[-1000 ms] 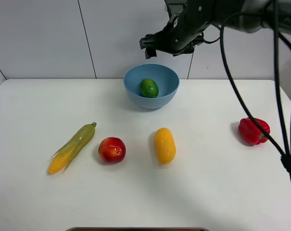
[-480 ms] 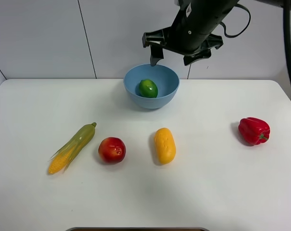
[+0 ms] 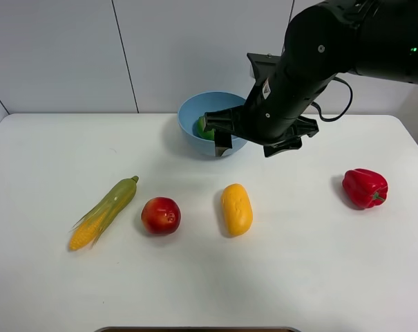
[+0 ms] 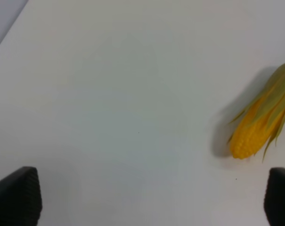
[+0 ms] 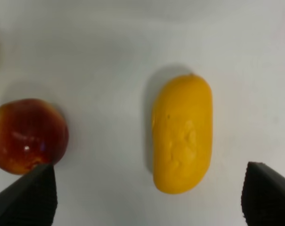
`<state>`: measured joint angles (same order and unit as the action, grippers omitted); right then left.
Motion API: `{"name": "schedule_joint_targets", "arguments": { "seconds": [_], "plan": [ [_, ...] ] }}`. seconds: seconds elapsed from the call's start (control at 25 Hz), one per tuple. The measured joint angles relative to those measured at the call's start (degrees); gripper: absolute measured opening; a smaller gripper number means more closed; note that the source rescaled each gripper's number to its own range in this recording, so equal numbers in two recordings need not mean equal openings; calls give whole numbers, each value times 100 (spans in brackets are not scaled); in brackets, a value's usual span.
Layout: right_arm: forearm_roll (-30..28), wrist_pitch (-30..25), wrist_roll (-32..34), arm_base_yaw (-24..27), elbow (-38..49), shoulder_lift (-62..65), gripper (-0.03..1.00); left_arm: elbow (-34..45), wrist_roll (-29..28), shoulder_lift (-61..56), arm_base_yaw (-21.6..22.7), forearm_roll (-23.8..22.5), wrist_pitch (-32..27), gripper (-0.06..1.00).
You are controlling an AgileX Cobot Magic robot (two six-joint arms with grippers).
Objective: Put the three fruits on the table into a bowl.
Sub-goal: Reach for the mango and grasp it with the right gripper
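Right gripper (image 5: 147, 197) has dropped from above the bowl (image 3: 192, 109) and is now spread, empty, over the mango (image 3: 236, 209), which lies on the table (image 3: 57, 290) beside the red fruit (image 3: 160, 215). Its arm hides most of the lime (image 3: 204, 126) in the bowl. Left gripper (image 4: 147, 200), only tips visible, is spread and empty.

Setting: robot test bench in a lab-type room.

Evidence:
- Plain white table (image 3: 312, 283) with rounded corners, set against bare pale-grey wall panels (image 3: 57, 55) with dark seams.
- Black robot arm (image 3: 319, 62) reaches over the table from the right. A loose black cable (image 3: 331, 119) loops at its side, and a small green indicator light (image 3: 410, 50) shows on the housing.
- Glossy, plastic-looking produce is laid out singly and well apart, like test props: corn cob (image 3: 103, 212), red fruit (image 3: 160, 215), mango (image 3: 236, 208), bell pepper (image 3: 365, 187).
- One light-blue bowl (image 3: 189, 131) sits near the wall.
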<state>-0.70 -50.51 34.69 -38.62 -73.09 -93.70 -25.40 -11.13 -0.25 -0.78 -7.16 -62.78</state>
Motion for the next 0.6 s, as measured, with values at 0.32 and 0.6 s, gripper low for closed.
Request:
{"name": "schedule_joint_targets", "arguments": {
  "seconds": [0.32,0.6],
  "plan": [
    [109,6,148,-186,0,-433,65,0,0,0,0,0,0,87],
    [108,17,270,-186,0,-904,65,0,0,0,0,0,0,87]
  ]
}}
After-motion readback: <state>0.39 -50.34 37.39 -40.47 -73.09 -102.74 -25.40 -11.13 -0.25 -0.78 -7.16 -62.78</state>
